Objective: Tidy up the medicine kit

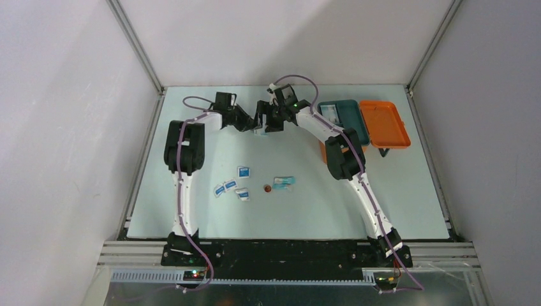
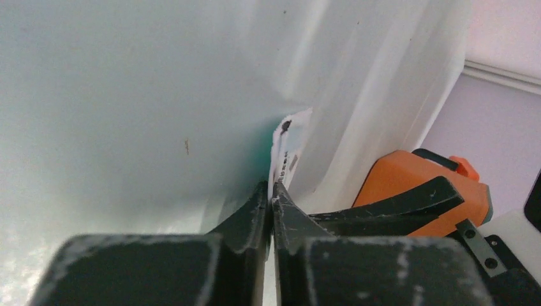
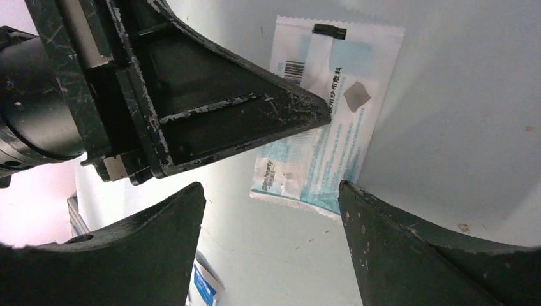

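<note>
Pale table and plain white walls fill the room, with two robot arms bolted at the near edge. Both arms reach to the far middle of the table, where their grippers meet.

The left gripper is clamped on a packet. Its two black fingers are pressed together on the packet's side edge. The packet is flat and white, with blue print, a barcode and a zigzag-cut top edge. It sits close to the table, though I cannot tell whether it touches.

The right gripper stands just beside the left one with its fingers wide apart, holding nothing. The packet's lower end shows between its two fingertips.

The medicine kit sits at the far right of the table, well apart from the grippers. Its orange lid lies open to the right, and a teal tray sits in the box beside the lid. The right arm's elbow partly hides the box's near side.

Nearer the middle of the table lie several small blue and white sachets, a tiny red thing and a teal pack.
</note>
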Motion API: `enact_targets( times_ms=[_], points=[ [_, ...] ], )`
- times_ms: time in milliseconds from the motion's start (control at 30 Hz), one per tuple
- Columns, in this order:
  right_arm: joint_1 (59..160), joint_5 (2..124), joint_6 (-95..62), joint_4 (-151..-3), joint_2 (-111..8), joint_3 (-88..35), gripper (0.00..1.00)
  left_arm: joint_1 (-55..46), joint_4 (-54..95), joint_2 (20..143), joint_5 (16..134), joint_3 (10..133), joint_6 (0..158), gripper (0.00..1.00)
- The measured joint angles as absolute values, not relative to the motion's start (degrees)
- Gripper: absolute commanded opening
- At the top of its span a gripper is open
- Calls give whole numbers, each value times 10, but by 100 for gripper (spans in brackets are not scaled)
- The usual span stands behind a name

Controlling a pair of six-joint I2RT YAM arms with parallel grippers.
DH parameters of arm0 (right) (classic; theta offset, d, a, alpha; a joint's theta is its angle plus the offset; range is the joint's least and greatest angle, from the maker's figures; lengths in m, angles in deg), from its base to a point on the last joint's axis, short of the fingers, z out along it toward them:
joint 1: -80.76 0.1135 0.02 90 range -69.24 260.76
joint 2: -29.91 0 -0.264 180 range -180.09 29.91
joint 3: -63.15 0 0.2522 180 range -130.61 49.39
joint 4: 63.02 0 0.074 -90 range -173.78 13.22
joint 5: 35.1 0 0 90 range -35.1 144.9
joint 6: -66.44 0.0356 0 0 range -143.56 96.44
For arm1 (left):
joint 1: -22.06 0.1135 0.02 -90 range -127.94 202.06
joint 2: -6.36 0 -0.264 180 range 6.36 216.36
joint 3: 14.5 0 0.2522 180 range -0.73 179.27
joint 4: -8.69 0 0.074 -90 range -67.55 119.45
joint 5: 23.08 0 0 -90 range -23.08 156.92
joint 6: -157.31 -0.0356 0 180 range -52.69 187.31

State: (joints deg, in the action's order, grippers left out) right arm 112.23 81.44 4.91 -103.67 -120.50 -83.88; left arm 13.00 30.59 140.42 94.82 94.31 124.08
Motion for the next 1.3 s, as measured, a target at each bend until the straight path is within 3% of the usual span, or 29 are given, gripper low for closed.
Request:
enact_targets(
  times_ms=[367, 733, 867, 1300],
  points=[
    [1111, 840, 0, -1076, -1166, -793, 77, 133, 268, 1394, 965, 912, 1216, 0],
    [1038, 993, -105, -1103, -1053, -767, 57, 189, 111, 1275, 1212, 861, 1147, 0],
    [1030, 1037, -114, -1087, -1036, -772, 55, 186, 65, 1223, 1270, 856, 1127, 0],
    [1041, 1204, -78, -1010, -1037, -778, 51, 168, 26, 1194, 1291, 814, 1121, 0]
  ],
)
